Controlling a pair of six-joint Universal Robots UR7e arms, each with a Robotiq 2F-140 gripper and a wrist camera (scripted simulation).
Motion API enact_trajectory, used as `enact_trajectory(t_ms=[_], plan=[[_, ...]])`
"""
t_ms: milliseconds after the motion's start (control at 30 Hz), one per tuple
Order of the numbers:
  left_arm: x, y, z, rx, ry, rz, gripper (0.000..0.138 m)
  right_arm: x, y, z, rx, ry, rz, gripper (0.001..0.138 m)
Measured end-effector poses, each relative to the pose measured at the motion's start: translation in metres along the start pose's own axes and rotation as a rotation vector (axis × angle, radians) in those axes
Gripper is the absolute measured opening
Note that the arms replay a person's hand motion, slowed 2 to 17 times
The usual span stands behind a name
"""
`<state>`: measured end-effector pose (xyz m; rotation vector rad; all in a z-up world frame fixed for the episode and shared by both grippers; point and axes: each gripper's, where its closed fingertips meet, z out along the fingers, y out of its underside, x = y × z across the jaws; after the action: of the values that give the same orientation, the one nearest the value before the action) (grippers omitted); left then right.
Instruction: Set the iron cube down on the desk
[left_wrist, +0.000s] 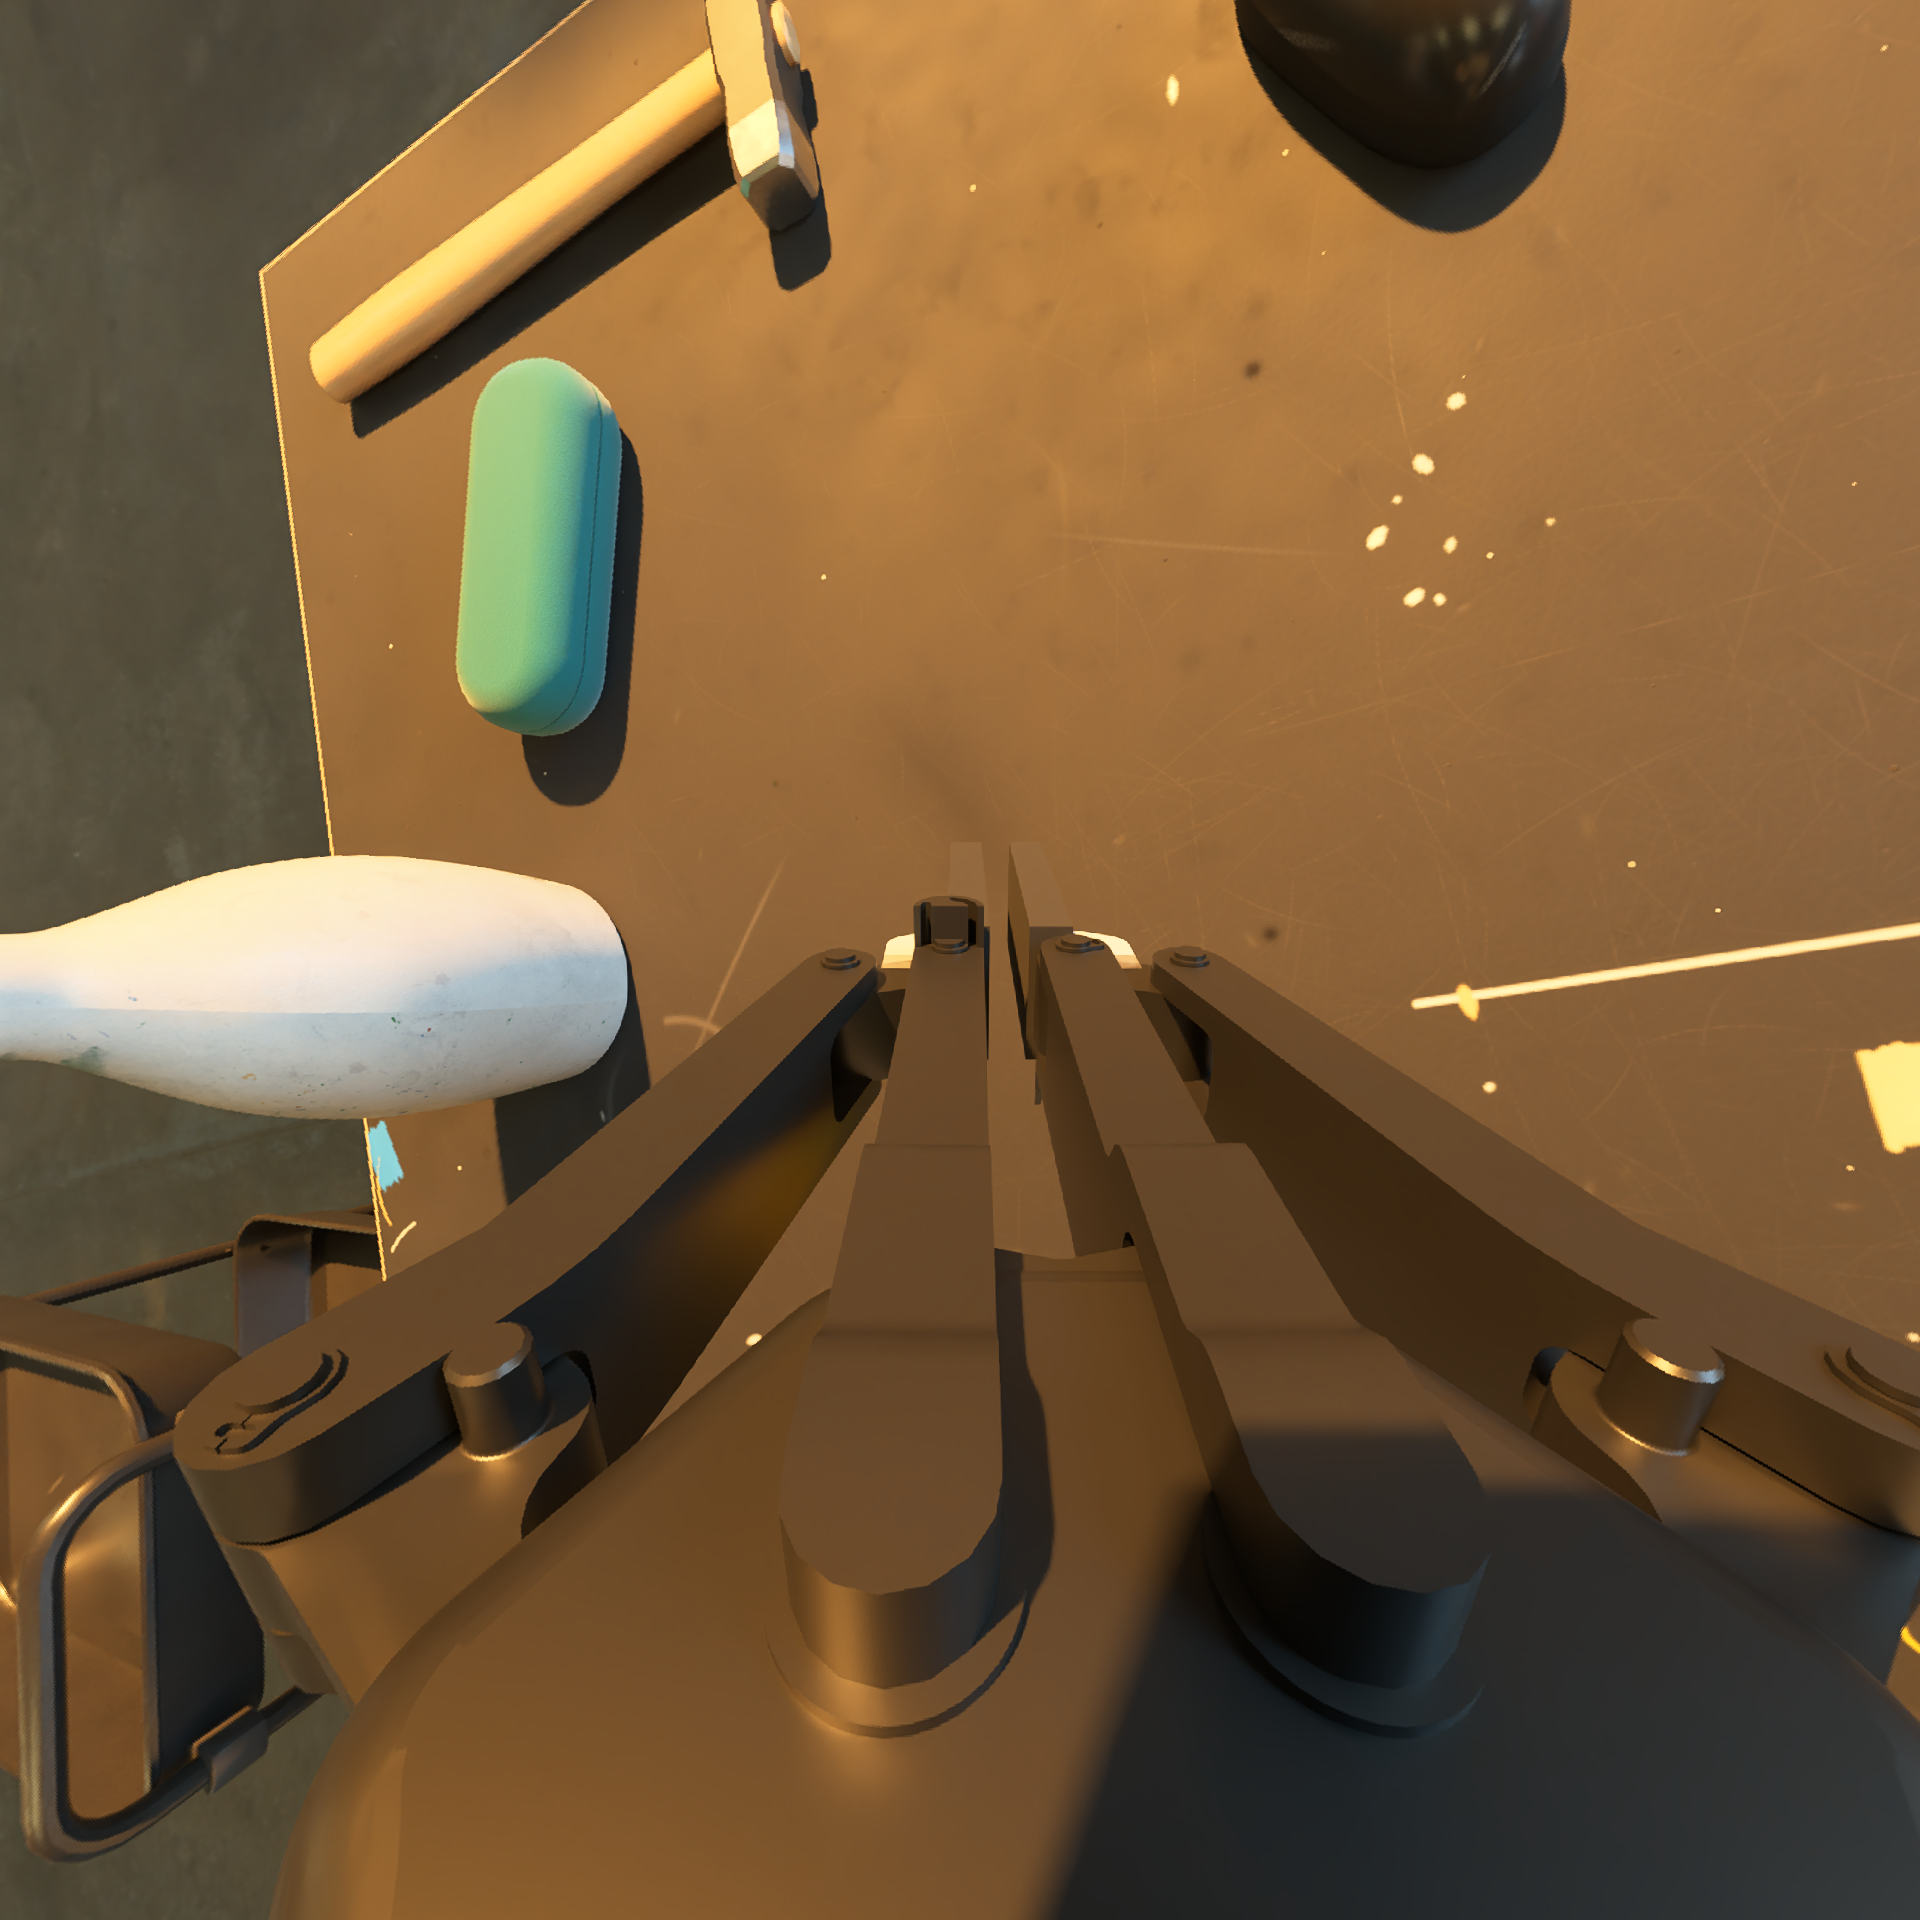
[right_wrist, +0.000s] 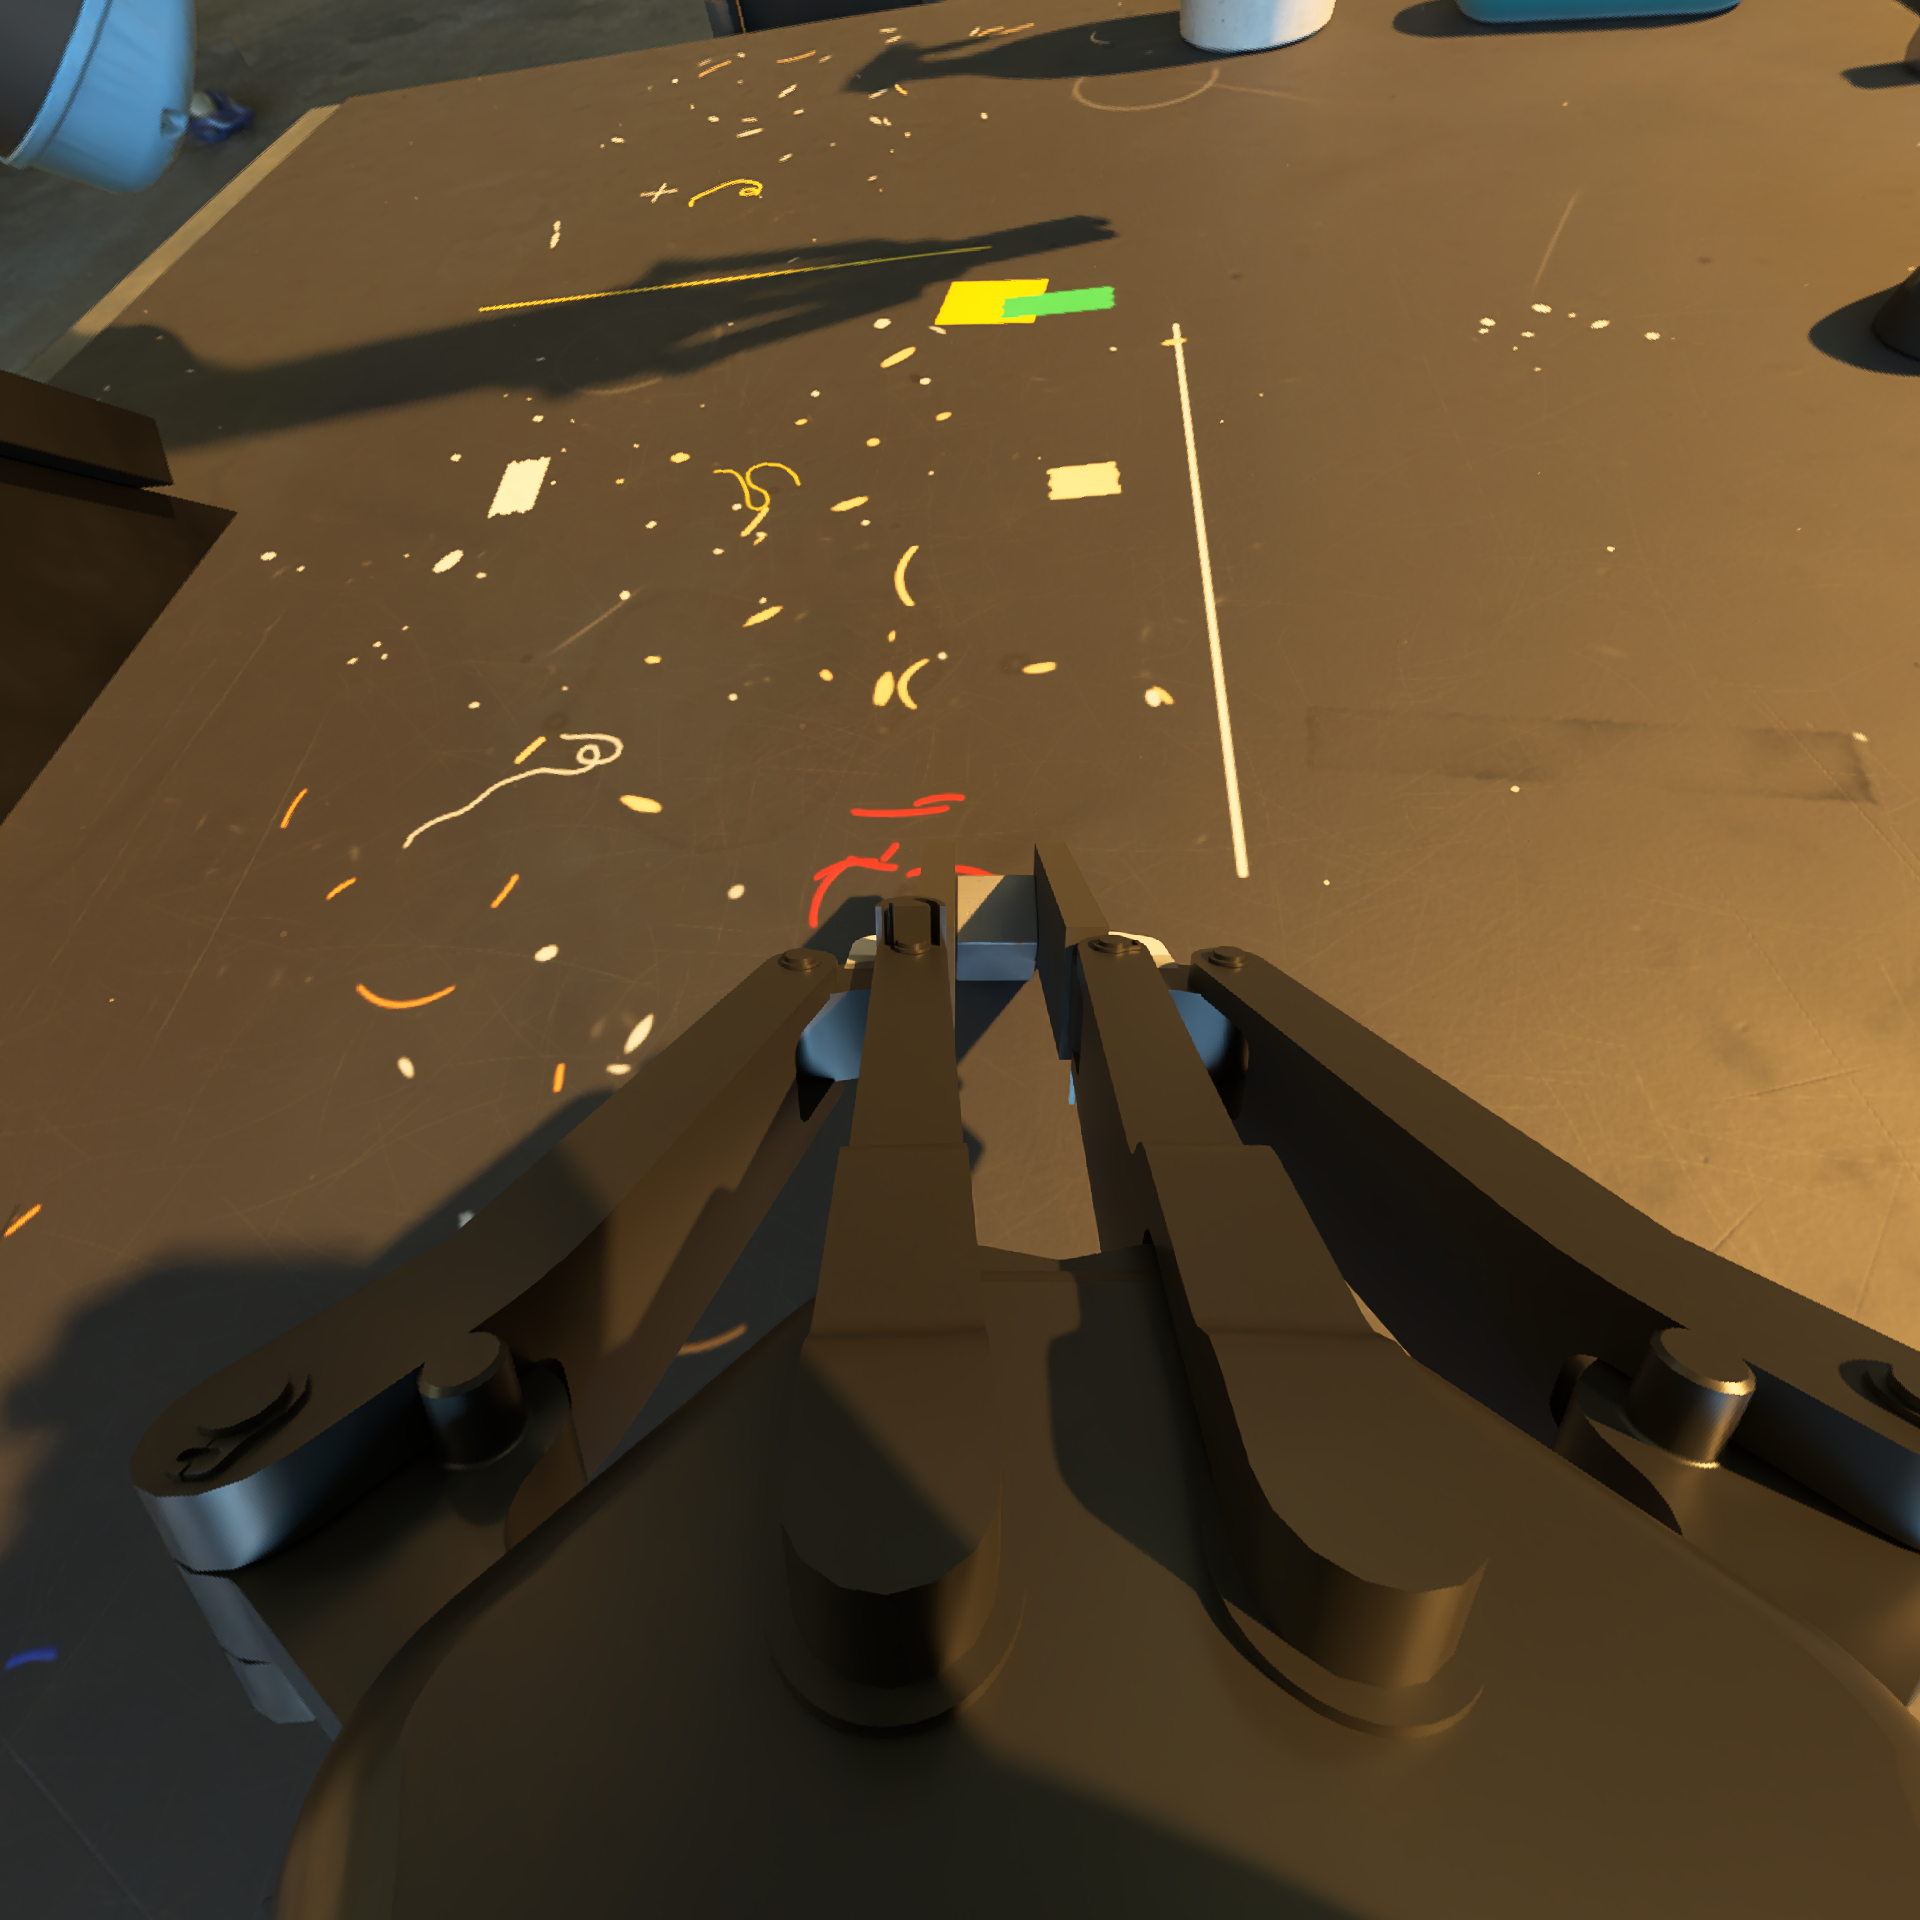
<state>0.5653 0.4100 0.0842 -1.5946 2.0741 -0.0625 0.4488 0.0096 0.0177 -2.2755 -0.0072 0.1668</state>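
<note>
Right two-finger gripper (right_wrist: 995, 883) angled down over the scuffed brown desk top (right_wrist: 1507, 623), jaws pinching a small grey metal cube (right_wrist: 992, 920) between the fingertips, one pale face of the cube catching the light. Cube held at the fingertips above a patch of red scribbles (right_wrist: 894, 821); whether touching the desk or just clear of it, cannot tell. Ahead of the fingers, a scatter of pale yellow flecks and squiggles, a long pale straight line (right_wrist: 1208, 603) to the right, and farther off a yellow square patch overlapped by a green strip (right_wrist: 1023, 301). At the far edge, a white rounded base (right_wrist: 1252, 21) and a teal object (right_wrist: 1590, 8), both cut off by the frame. Left two-finger gripper (left_wrist: 995, 873) hanging over another part of the same desk (left_wrist: 1143, 468), jaws pressed nearly together with only a thin slit between them and nothing held. To its left, a white bowling pin (left_wrist: 312, 987) standing upright near the desk edge. Beyond that, a mint-green oblong case with rounded ends (left_wrist: 535, 545) lying flat, and near it a wooden-handled hammer with a metal head (left_wrist: 561, 197). At the top right, a dark rounded glossy object (left_wrist: 1413, 73), partly out of frame.
</note>
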Motion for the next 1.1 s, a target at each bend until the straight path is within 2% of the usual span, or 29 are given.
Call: enact_trajectory(t_ms=[1100], plan=[[-0.0046, 0.0022, 0.0046, 0.004, 0.017, -0.025, 0.01, 0.0003, -0.0002, -0.0001, 0.002, -0.019, 0.022, 0.02]])
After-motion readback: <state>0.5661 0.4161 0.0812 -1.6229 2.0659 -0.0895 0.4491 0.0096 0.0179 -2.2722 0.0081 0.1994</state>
